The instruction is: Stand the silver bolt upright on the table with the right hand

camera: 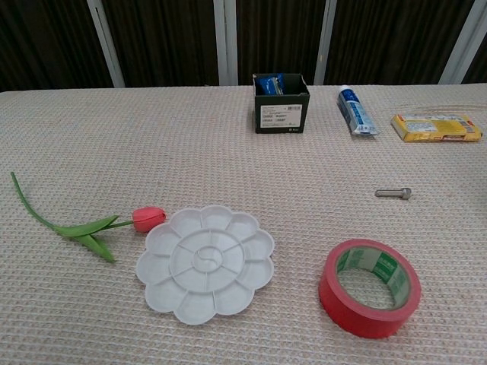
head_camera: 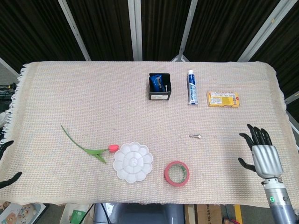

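The silver bolt (head_camera: 195,136) lies flat on the woven cloth, right of centre; the chest view shows the bolt (camera: 393,194) on its side with its head pointing right. My right hand (head_camera: 261,153) hovers over the table's right front part, well to the right of the bolt, fingers spread and holding nothing. Only dark fingertips of my left hand (head_camera: 6,161) show at the far left edge of the head view, apart and empty. Neither hand appears in the chest view.
A red tape roll (head_camera: 176,173) lies in front of the bolt, a white flower-shaped palette (head_camera: 133,161) and a tulip (head_camera: 93,149) further left. At the back stand a black box (head_camera: 160,87), a toothpaste tube (head_camera: 192,87) and a yellow packet (head_camera: 223,99).
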Robot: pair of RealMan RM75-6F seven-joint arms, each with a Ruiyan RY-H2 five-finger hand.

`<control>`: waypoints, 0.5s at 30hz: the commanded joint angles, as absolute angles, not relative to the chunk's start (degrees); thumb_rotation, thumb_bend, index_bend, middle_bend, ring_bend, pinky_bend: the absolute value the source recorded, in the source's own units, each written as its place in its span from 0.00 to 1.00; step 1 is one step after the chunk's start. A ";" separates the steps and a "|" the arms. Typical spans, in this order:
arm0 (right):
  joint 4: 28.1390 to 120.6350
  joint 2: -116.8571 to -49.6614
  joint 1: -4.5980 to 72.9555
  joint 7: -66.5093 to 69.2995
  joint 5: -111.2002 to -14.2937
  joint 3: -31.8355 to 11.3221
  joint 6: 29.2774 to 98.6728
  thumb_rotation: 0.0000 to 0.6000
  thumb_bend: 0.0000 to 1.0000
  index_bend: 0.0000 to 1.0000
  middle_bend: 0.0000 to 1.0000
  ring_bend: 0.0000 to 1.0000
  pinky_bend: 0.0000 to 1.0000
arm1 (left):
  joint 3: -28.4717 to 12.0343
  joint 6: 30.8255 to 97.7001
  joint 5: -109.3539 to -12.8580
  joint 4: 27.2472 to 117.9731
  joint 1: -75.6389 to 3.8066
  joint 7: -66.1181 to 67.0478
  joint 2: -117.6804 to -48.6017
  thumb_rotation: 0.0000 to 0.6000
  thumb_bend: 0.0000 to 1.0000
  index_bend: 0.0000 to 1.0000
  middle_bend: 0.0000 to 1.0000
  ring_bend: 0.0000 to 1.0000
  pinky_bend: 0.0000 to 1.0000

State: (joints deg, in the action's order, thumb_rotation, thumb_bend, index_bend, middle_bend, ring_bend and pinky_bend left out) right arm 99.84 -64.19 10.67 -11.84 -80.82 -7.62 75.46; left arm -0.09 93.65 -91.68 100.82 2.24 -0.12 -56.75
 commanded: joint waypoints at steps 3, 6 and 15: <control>104.85 -67.30 21.16 -23.12 -67.29 -14.12 64.51 1.00 0.21 0.32 0.00 0.05 0.09 | -0.39 93.21 -90.83 100.89 2.05 -0.07 -56.71 1.00 0.25 0.17 0.00 0.00 0.00; 105.10 -69.16 23.00 -26.08 -63.77 -15.09 64.06 1.00 0.21 0.35 0.00 0.06 0.09 | -0.40 93.13 -90.79 100.90 2.03 -0.03 -56.70 1.00 0.25 0.17 0.00 0.00 0.00; 101.52 -79.16 31.34 -36.26 -48.86 -17.36 63.01 1.00 0.21 0.41 0.00 0.07 0.09 | -0.55 92.52 -90.33 100.89 1.73 0.11 -56.71 1.00 0.25 0.17 0.00 0.00 0.00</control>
State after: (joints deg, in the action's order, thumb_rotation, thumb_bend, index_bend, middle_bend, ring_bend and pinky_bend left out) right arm 102.85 -76.13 28.72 -33.39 -52.21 -16.34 63.15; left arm -0.51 92.57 -90.40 100.90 1.76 0.16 -56.72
